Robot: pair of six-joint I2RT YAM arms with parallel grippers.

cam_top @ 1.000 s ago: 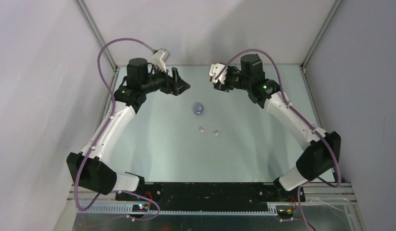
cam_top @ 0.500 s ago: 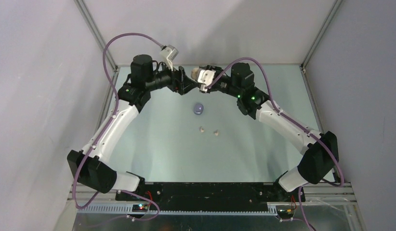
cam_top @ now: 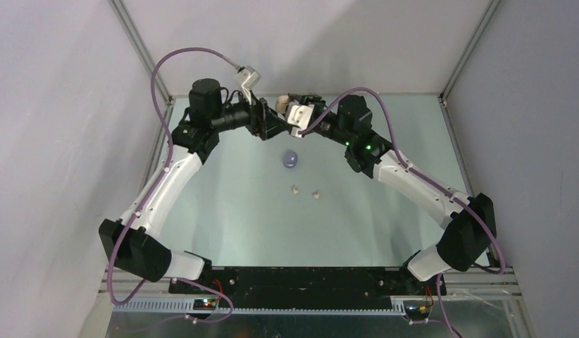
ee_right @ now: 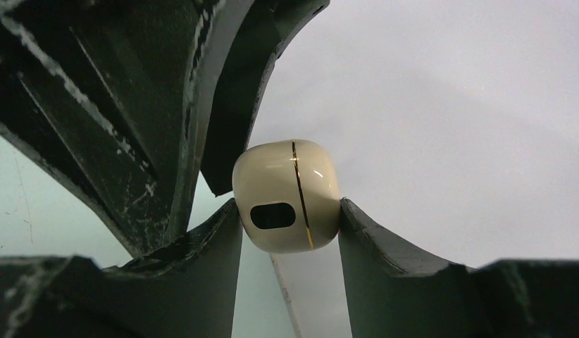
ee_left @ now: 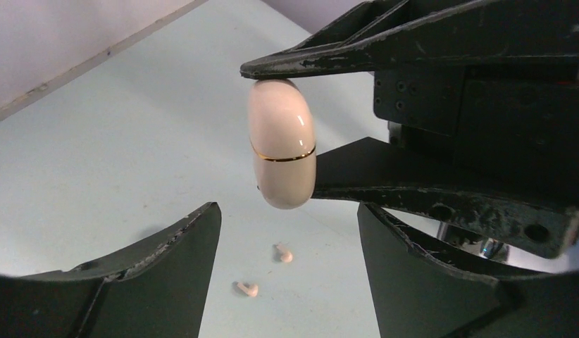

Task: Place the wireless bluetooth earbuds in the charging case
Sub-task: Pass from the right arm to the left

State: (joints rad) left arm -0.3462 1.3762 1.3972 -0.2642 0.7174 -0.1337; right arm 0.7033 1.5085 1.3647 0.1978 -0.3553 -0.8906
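On the left, our left gripper (ee_left: 288,211) has its jaws spread wide, the tips reaching toward the cream charging case (ee_left: 282,144) without touching it, as far as we can tell. The case hangs in the air between the two arms, over the far middle of the table (cam_top: 223,211), its gold seam shut. Our right gripper (ee_right: 288,204) is clamped across its sides. Below and nearer to us, a closed purple case (cam_top: 291,159) sits on the table, and just in front of it lie the two cream earbuds (cam_top: 296,189), loose and a little apart. We judge the task barely begun: the case is lifted and presented, but the lid is not open and neither bud is inside. Opening it, picking up each bud and seating both all remain. Against a second ago, the arms, then well apart at the far edge, have swung together until the grippers meet, while the buds and purple case lie where they were.
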